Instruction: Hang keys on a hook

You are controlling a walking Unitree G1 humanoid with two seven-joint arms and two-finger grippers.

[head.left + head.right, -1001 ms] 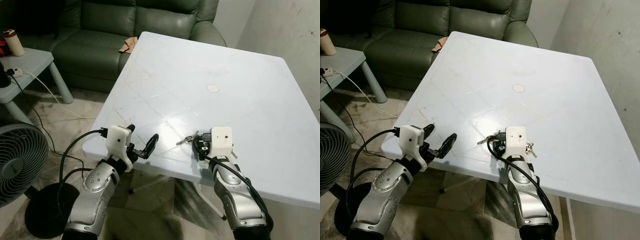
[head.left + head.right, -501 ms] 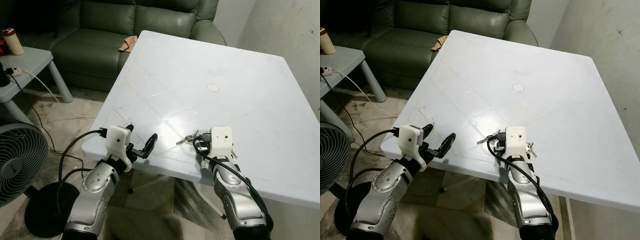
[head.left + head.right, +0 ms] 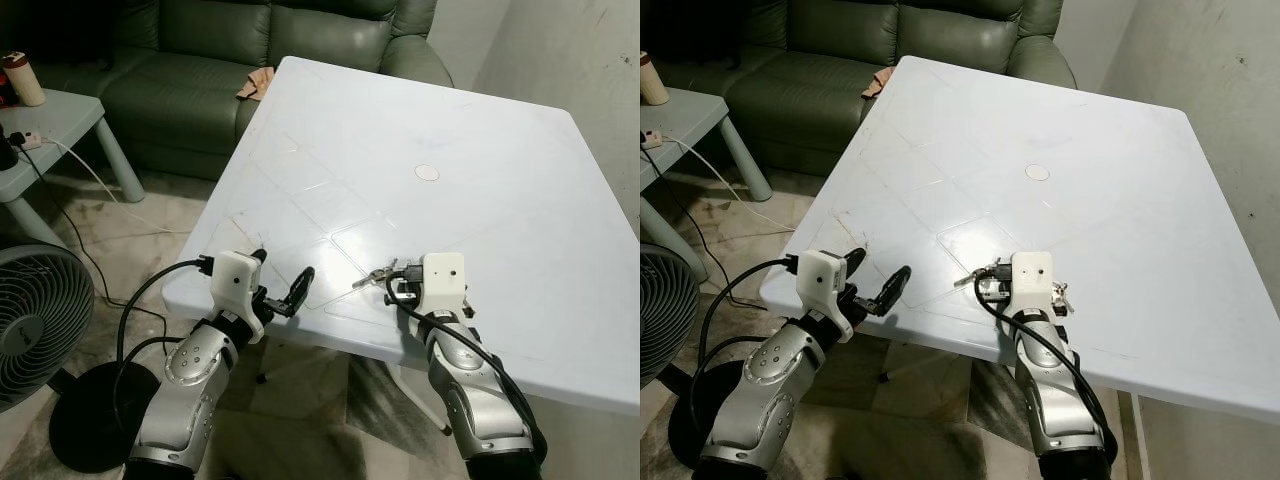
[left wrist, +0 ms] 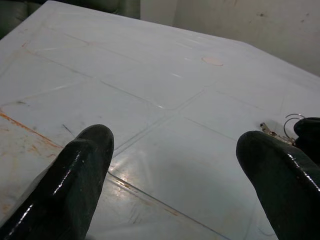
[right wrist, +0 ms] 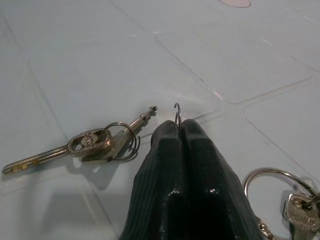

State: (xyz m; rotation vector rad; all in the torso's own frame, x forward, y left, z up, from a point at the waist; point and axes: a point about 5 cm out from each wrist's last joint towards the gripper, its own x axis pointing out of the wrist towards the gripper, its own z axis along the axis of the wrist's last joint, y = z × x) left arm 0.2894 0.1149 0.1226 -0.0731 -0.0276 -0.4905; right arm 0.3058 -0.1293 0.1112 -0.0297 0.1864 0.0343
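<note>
Keys (image 3: pixel 372 277) lie at lower centre of the left eye view, on the near part of the white surface (image 3: pixel 480 150), as a small metal glint just left of the right pincer (image 3: pixel 398 288). The left pincer (image 3: pixel 283 287) sits at lower left, at the surface's near edge, its two black fingers spread apart and holding nothing. A green sofa (image 3: pixel 210 50) fills the upper left, a fan (image 3: pixel 35 320) the left edge.

The right eye view gives the same layout, with the keys (image 3: pixel 975 273) at lower centre, too small to make out any detail.

In the left wrist view, the open fingers (image 4: pixel 80 175) frame bare surface, and the bunch (image 4: pixel 272 131) shows as a tiny shape at the right edge.

The right wrist view adds the detail: a long silvery key on a split ring (image 5: pixel 92 142) lies flat at centre left, and another ring with a silvery key (image 5: pixel 287 200) lies at lower right. The right pincer's fingers (image 5: pixel 170 180) are pressed together, pinching a thin wire loop (image 5: pixel 177 116) that sticks up at their tips.
</note>
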